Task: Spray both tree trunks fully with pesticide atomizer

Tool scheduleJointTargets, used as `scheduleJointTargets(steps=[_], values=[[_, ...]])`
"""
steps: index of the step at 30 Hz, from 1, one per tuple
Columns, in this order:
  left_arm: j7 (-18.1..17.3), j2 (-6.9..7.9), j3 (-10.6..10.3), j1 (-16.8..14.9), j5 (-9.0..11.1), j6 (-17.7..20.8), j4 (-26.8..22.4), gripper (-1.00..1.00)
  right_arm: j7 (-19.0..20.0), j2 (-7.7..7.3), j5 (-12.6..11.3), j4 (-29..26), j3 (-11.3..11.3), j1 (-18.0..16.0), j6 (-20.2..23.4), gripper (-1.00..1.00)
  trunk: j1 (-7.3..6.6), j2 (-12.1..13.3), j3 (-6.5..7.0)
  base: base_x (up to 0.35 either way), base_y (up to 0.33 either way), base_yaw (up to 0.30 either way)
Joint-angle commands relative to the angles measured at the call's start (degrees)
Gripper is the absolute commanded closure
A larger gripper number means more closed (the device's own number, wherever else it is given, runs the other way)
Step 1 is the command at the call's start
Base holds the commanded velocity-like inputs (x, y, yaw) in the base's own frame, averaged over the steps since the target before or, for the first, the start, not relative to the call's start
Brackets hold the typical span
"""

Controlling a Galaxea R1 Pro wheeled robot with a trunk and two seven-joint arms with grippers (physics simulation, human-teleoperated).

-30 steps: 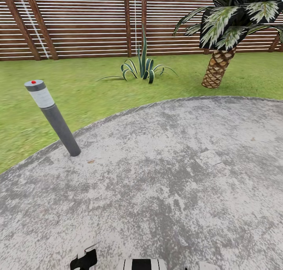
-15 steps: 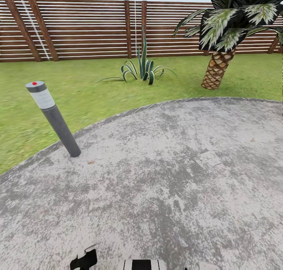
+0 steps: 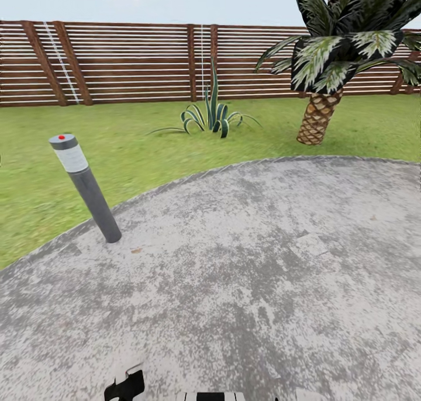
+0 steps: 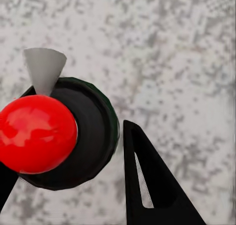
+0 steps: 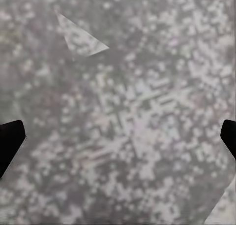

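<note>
In the left wrist view my left gripper (image 4: 73,136) is shut on the pesticide atomizer (image 4: 93,136), seen end-on as a dark green round body with a red knob and a pale grey cone nozzle. One black finger (image 4: 147,185) presses its side. The left gripper (image 3: 124,386) also peeks in at the head view's near edge, above grey paving. My right gripper (image 5: 118,141) hangs open over bare paving, its dark fingertips (image 5: 10,141) far apart. The garden lawn (image 3: 146,149) lies ahead. One tree and its trunk are in view.
I stand on a round grey paved patch (image 3: 245,261). A grey bollard (image 3: 86,187) with a red dot leans at its left rim. On the grass beyond are a spiky agave (image 3: 215,111) and a short palm (image 3: 318,117), backed by a brown slat fence (image 3: 128,62).
The head camera has tilted up, so the whole picture has slid down and more sky shows above the fence. Nothing in the scene has moved itself.
</note>
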Motion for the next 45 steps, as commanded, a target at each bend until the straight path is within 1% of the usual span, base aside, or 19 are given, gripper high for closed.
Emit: scheduleJointTargets(steps=[1, 45], values=[[0.28, 0.00, -0.46, -0.02, 0.39, -0.16, 0.02, 1.00, -0.03, 0.03, -0.02, 0.04, -0.20, -0.02, -0.22, -1.00, -0.04, 0.00, 0.19, 0.000, 0.000, 0.000], [0.30, 0.00, -0.45, -0.02, 0.39, -0.16, 0.05, 1.00, -0.05, 0.03, -0.05, 0.04, -0.19, -0.02, -0.22, -1.00, -1.17, 0.59, 9.93, 0.000, 0.000, 0.000]])
